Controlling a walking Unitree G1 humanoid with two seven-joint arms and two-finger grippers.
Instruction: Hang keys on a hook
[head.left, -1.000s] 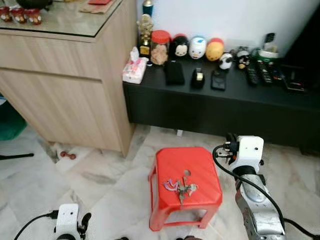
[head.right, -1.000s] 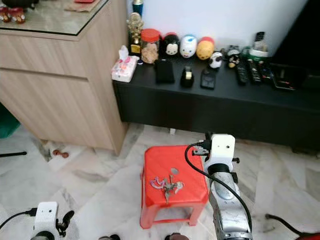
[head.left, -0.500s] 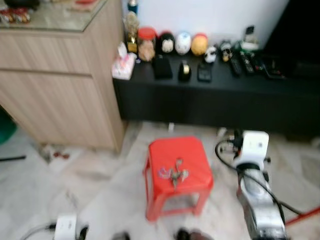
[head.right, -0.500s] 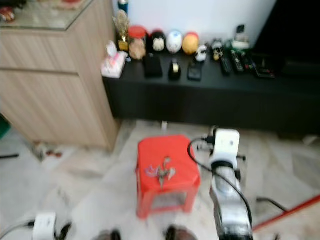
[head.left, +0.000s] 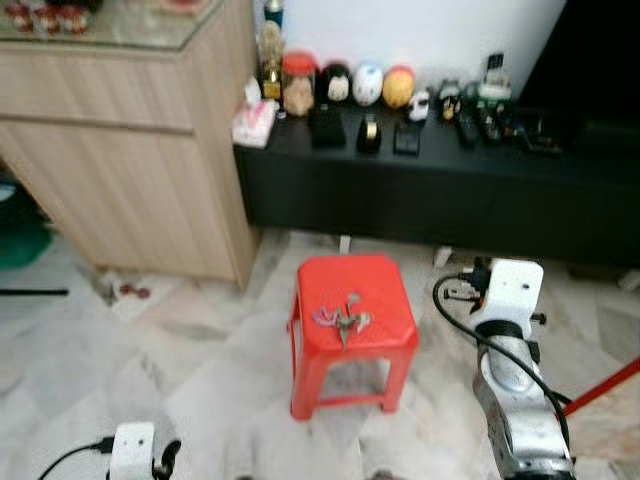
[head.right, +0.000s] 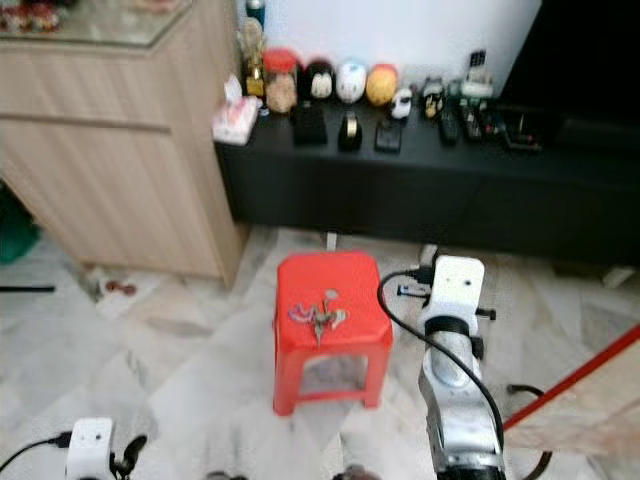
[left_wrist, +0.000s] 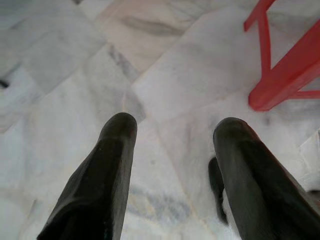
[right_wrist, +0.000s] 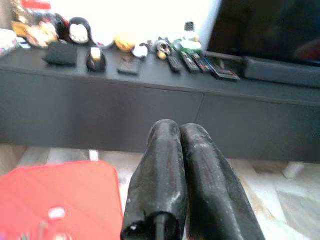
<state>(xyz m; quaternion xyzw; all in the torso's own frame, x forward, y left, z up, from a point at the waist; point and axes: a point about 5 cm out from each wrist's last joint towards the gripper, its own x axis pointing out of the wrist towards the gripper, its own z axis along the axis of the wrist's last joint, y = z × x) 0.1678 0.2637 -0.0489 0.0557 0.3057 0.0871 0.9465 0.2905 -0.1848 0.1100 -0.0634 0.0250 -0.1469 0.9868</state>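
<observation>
— Where are the keys?
— The keys (head.left: 341, 320) lie on top of the red stool (head.left: 352, 300).
— And the grippers?
— The right gripper (right_wrist: 182, 131), fingers pressed together, hovers just beside the stool. The left gripper (left_wrist: 172, 132), fingers spread and empty, hangs over the marble floor (head.left: 190, 360) near the stool's leg.
</observation>
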